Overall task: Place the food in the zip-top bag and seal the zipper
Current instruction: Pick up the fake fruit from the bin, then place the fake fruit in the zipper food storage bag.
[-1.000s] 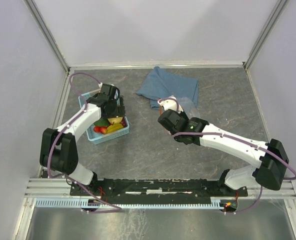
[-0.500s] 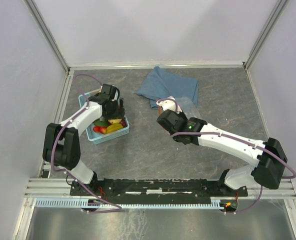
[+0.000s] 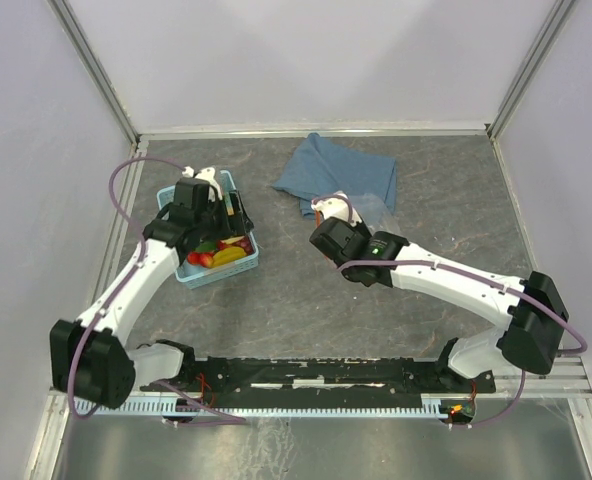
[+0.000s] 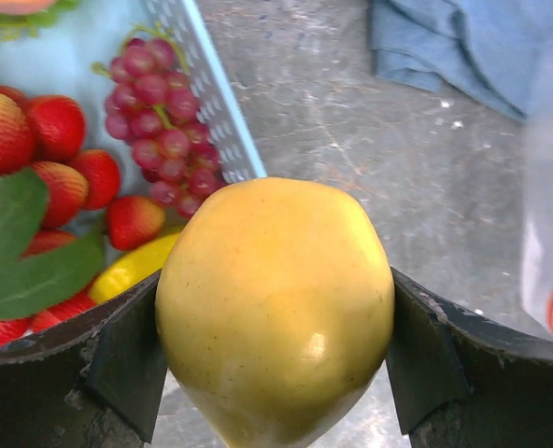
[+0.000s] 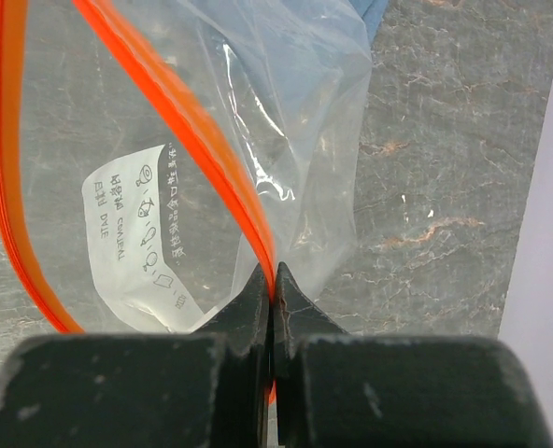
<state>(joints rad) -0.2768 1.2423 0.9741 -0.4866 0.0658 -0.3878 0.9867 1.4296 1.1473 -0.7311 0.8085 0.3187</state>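
My left gripper [image 4: 275, 373] is shut on a yellow pear [image 4: 275, 308] and holds it above the right rim of the light blue basket [image 4: 216, 103]. In the basket lie dark red grapes [image 4: 155, 121], red strawberries [image 4: 62, 177], a yellow banana [image 4: 132, 266] and a green leaf [image 4: 24, 252]. In the top view the left gripper [image 3: 228, 208] is over the basket [image 3: 221, 278]. My right gripper [image 5: 273, 280] is shut on the red-orange zipper [image 5: 192, 121] of the clear zip-top bag [image 5: 164, 187], whose mouth hangs open. The right gripper [image 3: 326, 212] is mid-table.
A folded blue cloth [image 3: 341, 175] lies at the back centre, just behind the bag [image 3: 364, 205]; it also shows in the left wrist view [image 4: 473, 47]. Grey walls close the table on three sides. Bare stone-patterned table [image 3: 286, 300] lies between basket and bag.
My left arm has swung its elbow out to the left and its gripper has shifted slightly over the basket. The right gripper has edged a little left with the bag.
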